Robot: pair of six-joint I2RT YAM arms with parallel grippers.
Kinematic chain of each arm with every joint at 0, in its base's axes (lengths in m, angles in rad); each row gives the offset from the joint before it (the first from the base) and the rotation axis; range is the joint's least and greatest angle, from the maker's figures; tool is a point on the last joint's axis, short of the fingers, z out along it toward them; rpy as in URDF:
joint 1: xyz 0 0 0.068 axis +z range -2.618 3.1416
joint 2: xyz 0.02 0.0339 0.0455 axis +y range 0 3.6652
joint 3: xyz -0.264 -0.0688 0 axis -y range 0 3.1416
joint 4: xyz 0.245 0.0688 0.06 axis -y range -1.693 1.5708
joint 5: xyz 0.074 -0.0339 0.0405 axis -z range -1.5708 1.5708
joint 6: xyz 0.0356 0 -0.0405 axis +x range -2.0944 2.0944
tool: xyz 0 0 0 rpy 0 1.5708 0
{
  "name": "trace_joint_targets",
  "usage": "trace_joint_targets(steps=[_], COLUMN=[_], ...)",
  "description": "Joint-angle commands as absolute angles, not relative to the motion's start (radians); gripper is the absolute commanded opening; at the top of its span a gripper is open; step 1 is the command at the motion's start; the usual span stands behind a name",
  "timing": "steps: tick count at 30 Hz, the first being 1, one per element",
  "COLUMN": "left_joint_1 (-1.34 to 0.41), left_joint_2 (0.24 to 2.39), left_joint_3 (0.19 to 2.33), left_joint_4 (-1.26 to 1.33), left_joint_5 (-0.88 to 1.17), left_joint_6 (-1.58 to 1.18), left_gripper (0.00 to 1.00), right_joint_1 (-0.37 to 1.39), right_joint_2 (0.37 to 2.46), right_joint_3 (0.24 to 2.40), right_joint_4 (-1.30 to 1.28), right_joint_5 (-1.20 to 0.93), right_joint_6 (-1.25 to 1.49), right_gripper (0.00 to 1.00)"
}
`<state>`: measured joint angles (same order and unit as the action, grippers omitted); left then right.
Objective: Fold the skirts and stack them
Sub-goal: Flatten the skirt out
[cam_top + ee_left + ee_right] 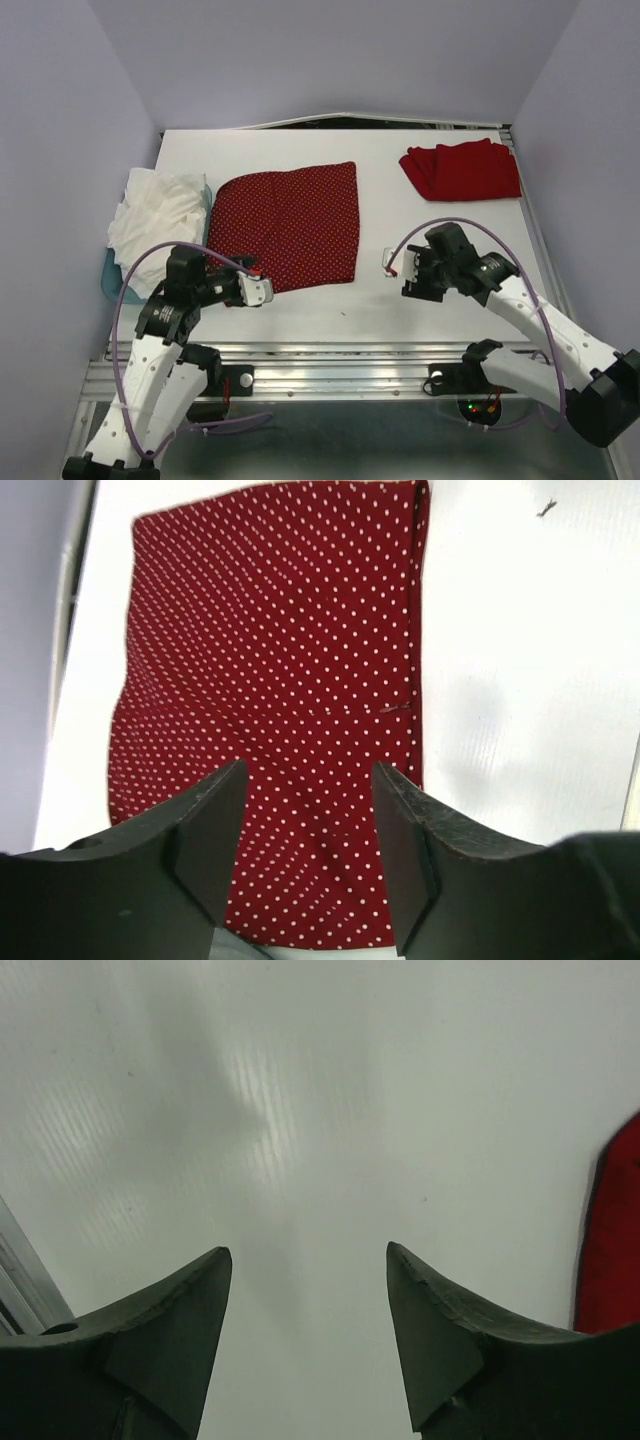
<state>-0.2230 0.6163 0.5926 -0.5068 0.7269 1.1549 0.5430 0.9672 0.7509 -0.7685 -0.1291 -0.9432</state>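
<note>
The dark red polka-dot skirt [288, 224] lies flat and folded to a rough rectangle at the table's middle left; it fills the left wrist view [280, 660]. The plain bright red skirt [463, 170] lies folded at the back right, and its edge shows at the right of the right wrist view [612, 1240]. My left gripper [262, 289] is open and empty well above the dotted skirt's near left corner [310, 780]. My right gripper [392, 262] is open and empty over bare table [308, 1260], right of the dotted skirt.
A pile of white cloth [155, 215] sits in a light blue bin [112, 275] at the table's left edge. The white table [450, 300] ends in a metal rail [330, 360] at the front. Lilac walls stand round the table.
</note>
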Motion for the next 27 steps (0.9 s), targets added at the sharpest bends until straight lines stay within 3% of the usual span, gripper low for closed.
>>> trace_joint_targets(steps=[1,8,15,20,27], left_joint_1=[-0.238,-0.238,-0.232,-0.222,-0.192], left_joint_2=[0.56,0.774,1.044,1.109,1.203], left_joint_3=[0.641,0.77,0.934,0.959,1.011], left_joint_4=[-0.551,-0.342,-0.357,-0.331,-0.331], left_joint_5=[0.758,0.451,0.345,0.298,0.288], left_joint_6=[1.08,0.662,0.434,0.399,0.344], left_gripper=[0.64,0.61,0.56,0.56,0.56], right_joint_1=[0.541,0.541,0.56,0.592,0.592], right_joint_2=[1.073,1.489,1.827,1.927,1.898], right_joint_3=[0.879,1.205,1.431,1.37,1.157], right_joint_4=[-0.741,-0.71,-0.632,-0.653,-0.681], right_joint_5=[-0.123,-0.412,-0.466,-0.312,-0.072], right_joint_6=[-0.763,-0.459,-0.284,-0.325,-0.431], right_gripper=[0.68,0.65,0.63,0.61,0.56])
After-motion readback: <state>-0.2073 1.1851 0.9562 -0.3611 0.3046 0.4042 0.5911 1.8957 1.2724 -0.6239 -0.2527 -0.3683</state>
